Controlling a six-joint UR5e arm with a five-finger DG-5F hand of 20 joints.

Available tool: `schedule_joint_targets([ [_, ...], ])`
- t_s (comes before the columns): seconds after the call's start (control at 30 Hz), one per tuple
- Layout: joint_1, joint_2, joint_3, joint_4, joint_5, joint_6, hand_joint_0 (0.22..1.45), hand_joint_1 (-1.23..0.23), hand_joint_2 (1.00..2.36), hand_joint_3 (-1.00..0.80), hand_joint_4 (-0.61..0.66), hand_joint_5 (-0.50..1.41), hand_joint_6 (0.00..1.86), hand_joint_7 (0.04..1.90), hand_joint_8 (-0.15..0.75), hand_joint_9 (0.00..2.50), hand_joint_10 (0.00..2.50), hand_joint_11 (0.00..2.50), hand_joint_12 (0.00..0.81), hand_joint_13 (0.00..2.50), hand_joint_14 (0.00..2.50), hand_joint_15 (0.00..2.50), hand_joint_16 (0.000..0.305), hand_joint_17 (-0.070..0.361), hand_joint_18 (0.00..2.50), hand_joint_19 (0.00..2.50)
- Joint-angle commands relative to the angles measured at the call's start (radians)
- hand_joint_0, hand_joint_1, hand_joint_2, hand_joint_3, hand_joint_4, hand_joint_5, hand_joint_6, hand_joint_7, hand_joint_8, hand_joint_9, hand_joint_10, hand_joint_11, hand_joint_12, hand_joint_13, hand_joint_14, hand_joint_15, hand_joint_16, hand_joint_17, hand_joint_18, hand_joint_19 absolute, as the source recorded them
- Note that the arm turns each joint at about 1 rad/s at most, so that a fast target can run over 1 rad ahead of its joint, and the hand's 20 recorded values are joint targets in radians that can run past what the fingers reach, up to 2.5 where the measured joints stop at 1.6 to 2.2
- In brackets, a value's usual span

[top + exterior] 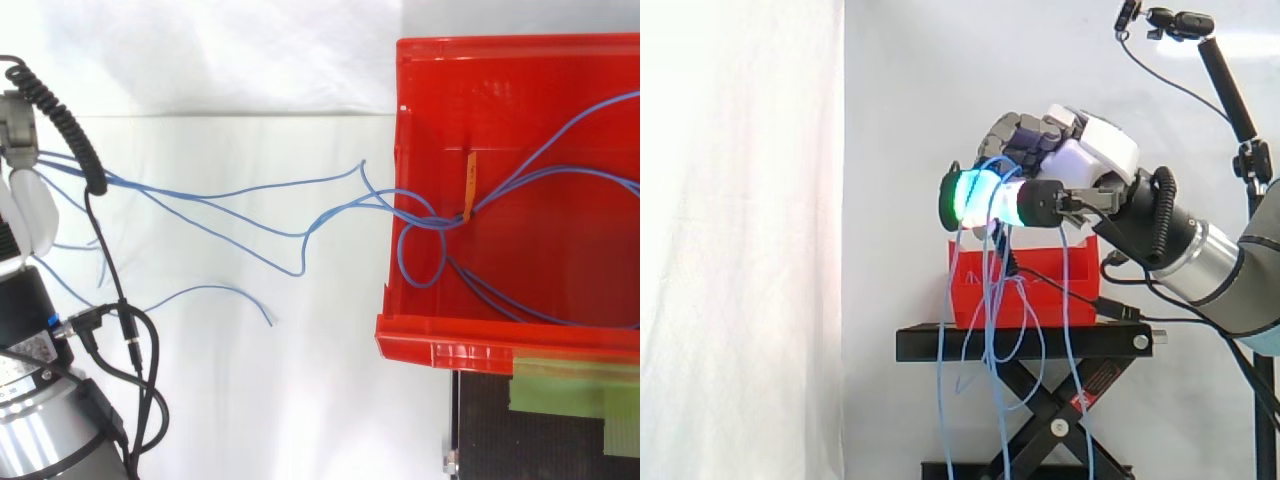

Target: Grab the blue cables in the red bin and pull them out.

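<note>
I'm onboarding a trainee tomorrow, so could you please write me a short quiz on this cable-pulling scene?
1. True or false: the hand is open.
2. In the side view, how high is the hand compared with the bin? A: down inside it. B: higher than its rim. C: lower than its base.
3. Are the cables fully out of the bin?
Key: 1 false, the fingers curl round the cables. 2 B. 3 No, part of them lies inside it.
</note>
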Motion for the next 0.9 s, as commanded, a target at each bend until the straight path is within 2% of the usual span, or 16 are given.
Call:
schedule_joint_targets([
  [0.0, 0.0, 0.002, 0.0, 0.014, -0.018, -0.047, 0.96, -0.95, 1.01, -0.75, 0.0, 0.43, 1.43, 0.37, 0.244, 0.62, 2.5, 1.14, 0.335, 0.91, 1.75, 1.18, 0.045, 0.101, 0.92, 1.24],
  [0.3, -0.004, 0.0, 0.0, 0.038, -0.035, -0.098, 0.96, -0.95, 1.01, -0.74, 0.0, 0.43, 1.43, 0.37, 0.25, 0.62, 2.5, 1.14, 0.337, 0.91, 1.75, 1.17, 0.045, 0.101, 0.92, 1.24],
  [0.33, -0.004, 0.0, 0.0, 0.049, -0.052, -0.136, 0.95, -0.95, 1.01, -0.74, 0.0, 0.43, 1.43, 0.37, 0.243, 0.62, 2.5, 1.13, 0.337, 0.9, 1.75, 1.18, 0.045, 0.102, 0.92, 1.24],
  [0.4, -0.004, 0.0, 0.0, 0.052, -0.066, -0.161, 0.95, -0.95, 1.01, -0.74, 0.0, 0.43, 1.43, 0.37, 0.243, 0.62, 2.5, 1.14, 0.331, 0.9, 1.74, 1.18, 0.045, 0.101, 0.92, 1.24],
  [0.47, -0.006, 0.0, 0.0, 0.055, -0.095, -0.205, 0.95, -0.95, 1.01, -0.74, 0.0, 0.43, 1.43, 0.37, 0.242, 0.62, 2.5, 1.13, 0.337, 0.91, 1.75, 1.18, 0.045, 0.102, 0.92, 1.24],
  [0.6, -0.008, 0.0, 0.0, 0.056, -0.115, -0.253, 0.96, -0.95, 1.01, -0.74, 0.0, 0.43, 1.43, 0.38, 0.248, 0.62, 2.5, 1.13, 0.331, 0.91, 1.75, 1.16, 0.045, 0.102, 0.92, 1.24],
  [0.83, -0.009, 0.0, 0.0, 0.041, -0.11, -0.256, 0.96, -0.95, 1.01, -0.75, 0.0, 0.43, 1.42, 0.38, 0.248, 0.62, 2.5, 1.12, 0.339, 0.91, 1.75, 1.18, 0.045, 0.101, 0.92, 1.24],
  [0.87, -0.011, 0.0, 0.0, 0.006, -0.106, -0.214, 0.96, -0.95, 1.01, -0.75, 0.0, 0.43, 1.42, 0.38, 0.247, 0.62, 2.5, 1.15, 0.331, 0.9, 1.75, 1.18, 0.045, 0.102, 0.92, 1.24],
])
